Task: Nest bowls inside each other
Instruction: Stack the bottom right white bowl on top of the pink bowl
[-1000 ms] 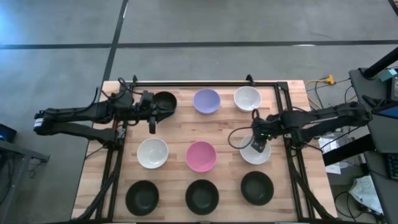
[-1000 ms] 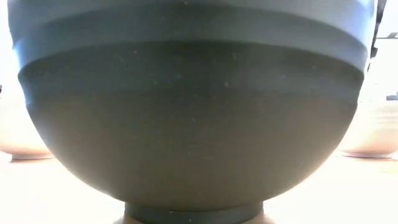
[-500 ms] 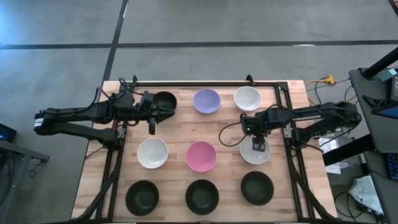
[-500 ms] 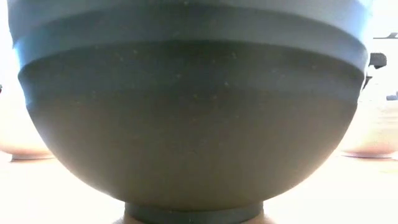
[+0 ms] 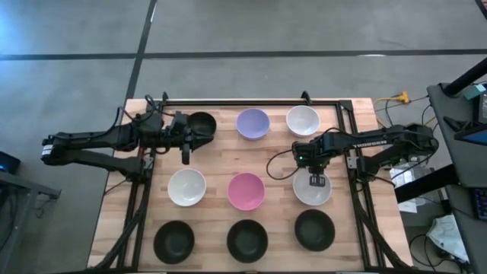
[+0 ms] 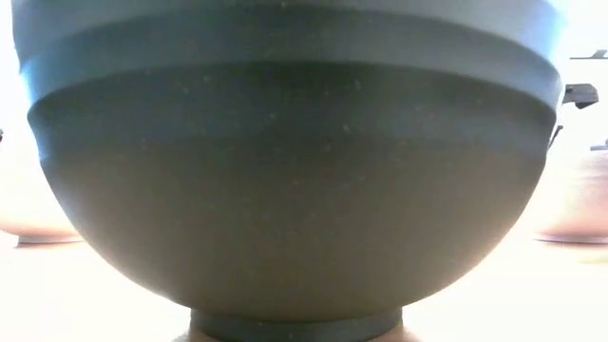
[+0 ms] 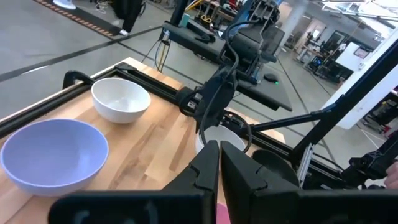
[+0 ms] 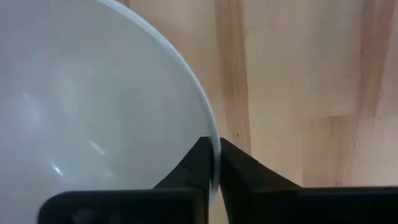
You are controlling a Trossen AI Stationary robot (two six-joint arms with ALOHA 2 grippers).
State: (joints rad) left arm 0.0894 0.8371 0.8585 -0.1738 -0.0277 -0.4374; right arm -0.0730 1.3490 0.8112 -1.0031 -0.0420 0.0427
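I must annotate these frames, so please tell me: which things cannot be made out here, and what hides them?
- Low view: one black bowl fills the picture; the other bowls and both arms are mostly hidden behind it.
- Right wrist view: white bowl cut off by the edges; only part of its inside and rim shows.
- Left wrist view: left gripper fingers cover the table behind.

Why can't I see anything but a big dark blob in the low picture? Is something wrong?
Nothing is broken or spilled. A black bowl stands right in front of the low camera and fills its view. From above, all nine bowls sit upright on the table. The right gripper has its fingers shut on a white bowl's rim.
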